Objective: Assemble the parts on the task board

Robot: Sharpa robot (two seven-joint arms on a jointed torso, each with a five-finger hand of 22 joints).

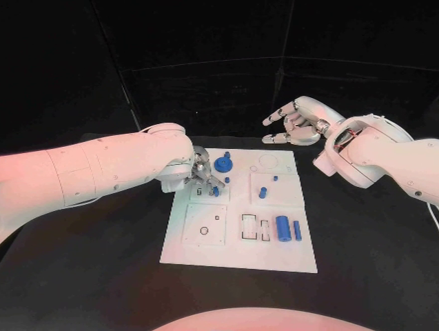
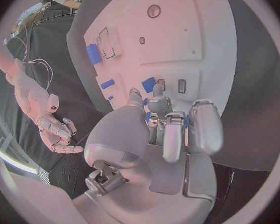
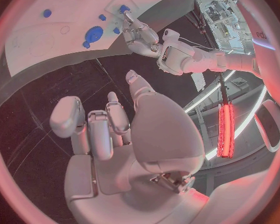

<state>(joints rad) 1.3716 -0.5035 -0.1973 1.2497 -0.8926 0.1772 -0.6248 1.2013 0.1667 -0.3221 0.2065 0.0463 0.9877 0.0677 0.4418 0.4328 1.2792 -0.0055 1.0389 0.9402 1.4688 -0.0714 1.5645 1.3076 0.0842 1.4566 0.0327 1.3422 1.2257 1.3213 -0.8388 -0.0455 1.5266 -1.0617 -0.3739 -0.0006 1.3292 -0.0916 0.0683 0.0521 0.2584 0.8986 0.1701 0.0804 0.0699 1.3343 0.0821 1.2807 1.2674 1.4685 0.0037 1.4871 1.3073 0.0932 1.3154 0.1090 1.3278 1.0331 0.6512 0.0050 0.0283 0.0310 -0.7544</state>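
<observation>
Head view: the white task board lies in the middle of the black table. The left hand is down over the board's far-left part, fingertips pointing at the board. Just under them sits a small blue part; can't tell from here if the fingers hold it or only touch it. A blue gear lies right beside the hand, on the far side. The right hand hangs up in the air past the far edge of the board, fingers curled loose w/ nothing in them, well apart from every part. So the left hand is much nearer to the work. Near the board's front-right lie a fat blue cylinder and a thin blue peg, side by side, long axes running near-to-far. Two more small blue pegs stand in the middle.

Left wrist view: the left hand's fingers are bunched close together, tips down at the board. Bits of blue show between & beside them, so I think they are around the small part, not yet pinching it, but most of it is hidden. Its long axis: can't tell. A dark slot in the board lies just ahead of the fingertips; prob. the next move goes that way.

Right wrist view: the right hand's fingers are half bent, apart, holding nothing. Far off, the left hand sits on the board next to the gear.
</observation>
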